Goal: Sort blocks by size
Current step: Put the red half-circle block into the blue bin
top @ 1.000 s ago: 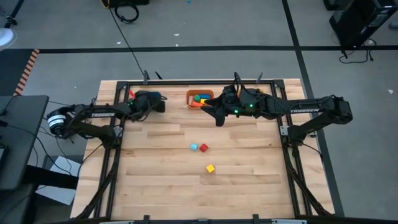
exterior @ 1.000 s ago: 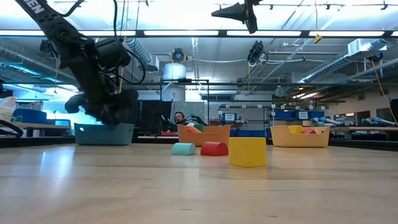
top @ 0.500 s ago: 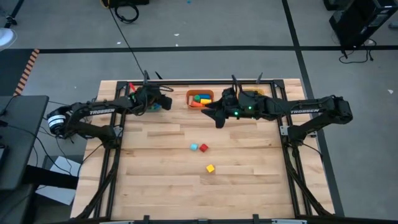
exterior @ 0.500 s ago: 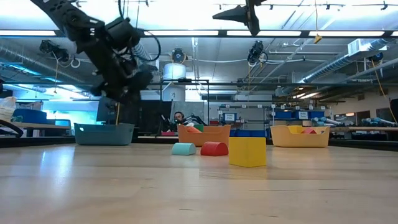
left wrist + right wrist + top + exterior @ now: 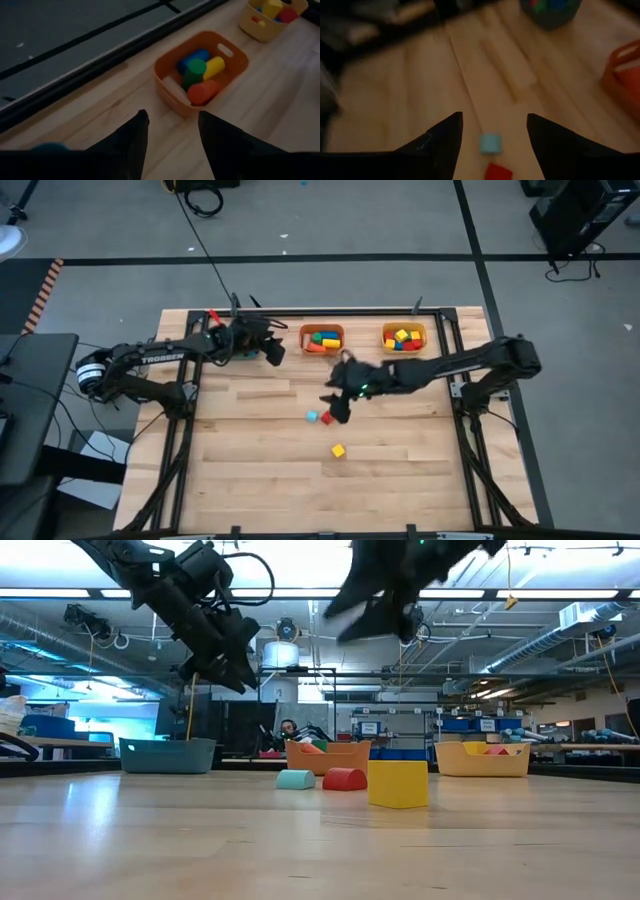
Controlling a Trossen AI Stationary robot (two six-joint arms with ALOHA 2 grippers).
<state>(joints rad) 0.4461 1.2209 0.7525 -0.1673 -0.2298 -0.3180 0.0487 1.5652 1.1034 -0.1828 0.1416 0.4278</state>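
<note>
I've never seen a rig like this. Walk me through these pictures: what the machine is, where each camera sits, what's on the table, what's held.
It is a robot with two dark arms at a wooden table. One camera looks straight down, one sits at table level, and one rides on each wrist. Three loose blocks lie mid-table: light blue, red and yellow. At the far edge stand an orange bin and a yellow bin, both holding blocks. The left gripper hangs open near the orange bin. The right gripper reaches open over the loose blocks. Nothing is held.
</note>
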